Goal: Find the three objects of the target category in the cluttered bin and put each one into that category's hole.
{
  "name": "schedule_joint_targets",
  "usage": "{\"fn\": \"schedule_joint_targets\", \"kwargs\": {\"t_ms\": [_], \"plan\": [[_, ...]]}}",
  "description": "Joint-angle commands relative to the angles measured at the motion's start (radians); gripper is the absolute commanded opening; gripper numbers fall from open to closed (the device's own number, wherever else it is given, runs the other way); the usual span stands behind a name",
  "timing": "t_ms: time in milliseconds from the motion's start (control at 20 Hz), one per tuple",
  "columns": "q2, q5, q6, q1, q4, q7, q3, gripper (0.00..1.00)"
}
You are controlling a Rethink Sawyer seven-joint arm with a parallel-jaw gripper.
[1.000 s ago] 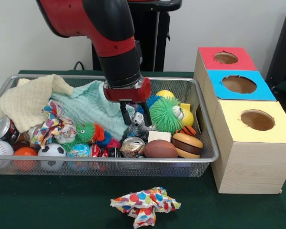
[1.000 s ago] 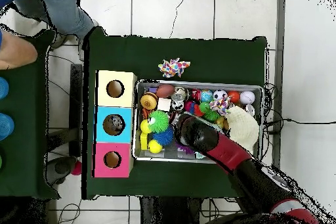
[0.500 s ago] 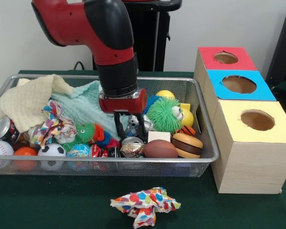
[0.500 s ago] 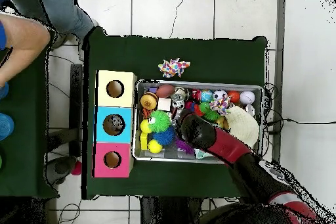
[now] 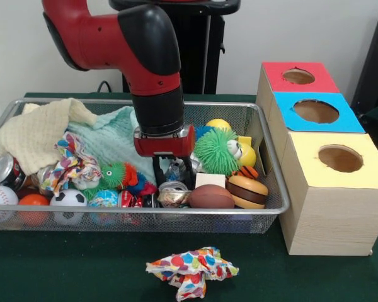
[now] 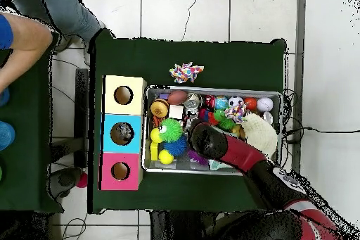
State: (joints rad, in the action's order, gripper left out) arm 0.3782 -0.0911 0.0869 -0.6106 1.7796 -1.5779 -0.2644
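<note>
The hand point(image 5: 174, 171) sits low in the wire bin point(image 5: 274, 189), its 2 fingers spread around a small silvery object point(image 5: 175, 168). A green spiky ball point(image 5: 217, 151) and a brown football point(image 5: 211, 197) crowd it.

Front view low across table; overhead straight down; both share bin point(image 5: 274, 189)

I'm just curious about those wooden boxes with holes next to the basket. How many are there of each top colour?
Red-topped box: 1
Blue-topped box: 1
Yellow-topped box: 1
Total: 3
</note>
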Motion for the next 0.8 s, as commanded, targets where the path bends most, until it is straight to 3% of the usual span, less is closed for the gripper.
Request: {"fn": "schedule_joint_targets", "kwargs": {"t_ms": [50, 500, 650, 800], "plan": [[-0.097, -0.006, 0.115, -0.021, -0.063, -0.072, -0.014, 1.0], [-0.149, 0.016, 0.261, 0.013, -0.111, -0.058, 0.038, 1.0], [-0.152, 0.041, 0.421, 0.029, -0.134, -0.054, 0.053, 1.0], [-0.182, 0.016, 0.532, 0.05, -0.196, -0.014, 0.075, 1.0]]}}
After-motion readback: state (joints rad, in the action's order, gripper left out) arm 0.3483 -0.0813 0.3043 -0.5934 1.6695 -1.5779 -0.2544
